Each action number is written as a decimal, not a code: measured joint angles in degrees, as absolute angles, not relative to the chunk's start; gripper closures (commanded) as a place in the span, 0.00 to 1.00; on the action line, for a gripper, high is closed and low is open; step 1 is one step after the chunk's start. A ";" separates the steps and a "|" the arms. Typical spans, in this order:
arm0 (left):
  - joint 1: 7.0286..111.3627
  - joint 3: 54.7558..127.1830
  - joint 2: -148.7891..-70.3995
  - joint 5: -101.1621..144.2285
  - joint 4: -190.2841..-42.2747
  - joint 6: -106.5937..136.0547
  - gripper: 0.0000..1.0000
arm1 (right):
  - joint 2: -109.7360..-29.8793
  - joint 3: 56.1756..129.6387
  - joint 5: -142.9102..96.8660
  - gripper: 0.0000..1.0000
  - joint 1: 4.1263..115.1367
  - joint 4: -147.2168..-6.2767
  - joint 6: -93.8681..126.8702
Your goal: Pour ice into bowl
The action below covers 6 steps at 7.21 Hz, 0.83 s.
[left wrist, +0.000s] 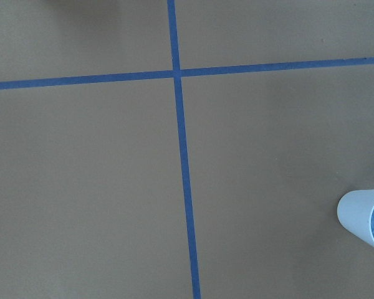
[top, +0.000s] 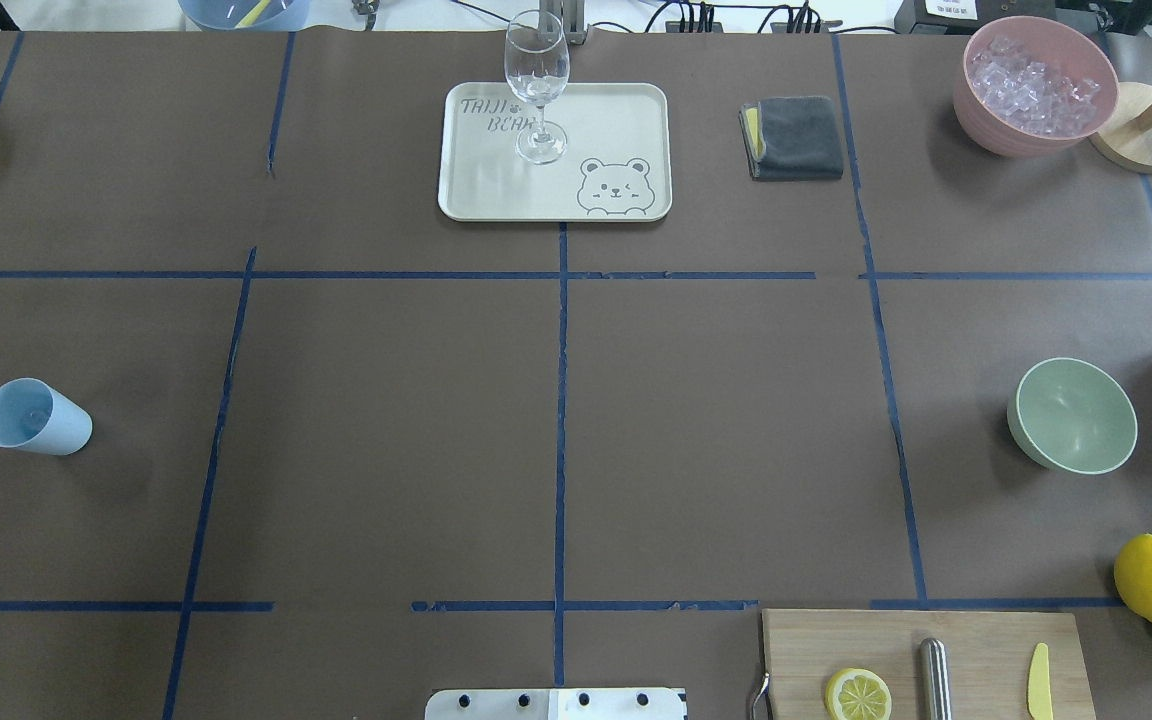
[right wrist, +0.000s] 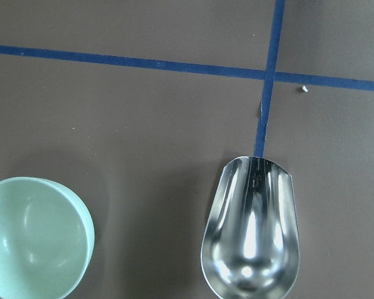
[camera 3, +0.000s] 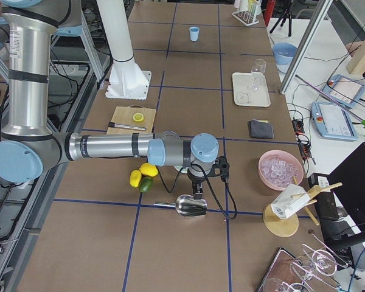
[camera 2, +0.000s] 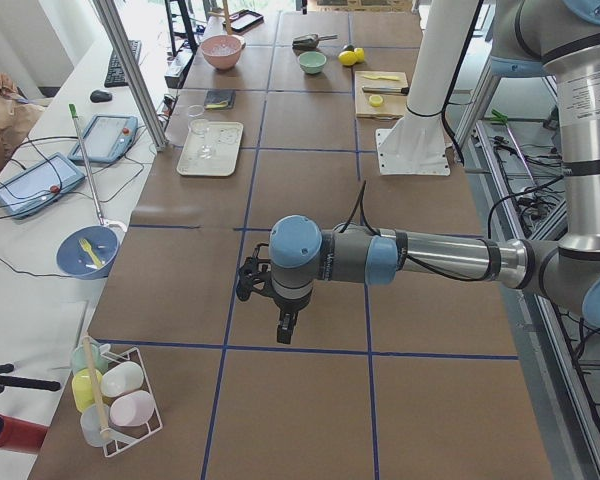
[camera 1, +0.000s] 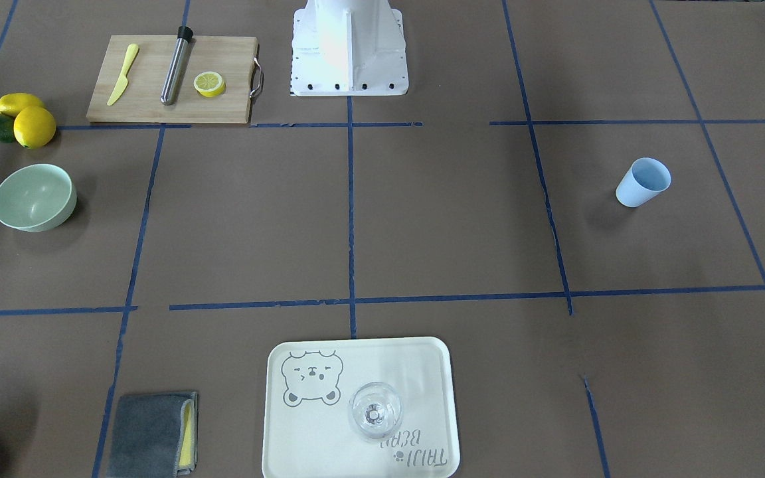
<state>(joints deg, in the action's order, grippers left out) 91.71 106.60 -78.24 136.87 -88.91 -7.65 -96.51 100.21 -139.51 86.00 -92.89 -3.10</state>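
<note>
- Brown table with blue tape lines.
- Green bowl and wooden board on the right.
- Blue cup on the left.
- Tray and grey cloth at the far side.

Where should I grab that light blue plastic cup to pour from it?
Probably its side wall, mid-height, coming in level from the side: the light blue plastic cup stands upright, mouth up, narrowing toward its base, so a side grip leaves the rim free for tipping.

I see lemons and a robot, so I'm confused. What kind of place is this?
Most likely a robot lab staged like a kitchen: a robot arm reaches over a table gridded with blue tape, with a cutting board and lemons on it.
</note>
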 measured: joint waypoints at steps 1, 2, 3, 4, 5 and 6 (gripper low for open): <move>91.64 105.84 -78.24 136.87 -89.42 -7.99 0.00 | -96.61 100.21 -139.51 0.00 85.75 -92.38 -3.12; 91.61 105.60 -78.30 136.92 -90.29 -8.14 0.00 | -96.74 100.13 -139.54 0.00 85.09 -90.96 -3.06; 91.59 105.45 -78.44 137.02 -91.21 -8.15 0.00 | -96.97 100.02 -139.58 0.00 84.00 -89.41 -3.00; 91.59 104.99 -78.94 137.28 -91.85 -8.04 0.00 | -97.19 99.97 -139.62 0.00 82.85 -88.11 -3.02; 91.55 104.50 -79.59 138.02 -92.24 -7.94 0.00 | -97.31 99.92 -139.69 0.00 82.00 -86.80 -3.01; 91.52 104.31 -79.80 139.23 -92.54 -8.03 0.00 | -97.38 99.90 -139.75 0.00 81.26 -86.06 -2.93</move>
<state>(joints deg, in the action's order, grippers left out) 91.52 104.31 -79.80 139.23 -92.54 -8.03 -97.38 99.90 -139.75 81.26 -86.06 -2.93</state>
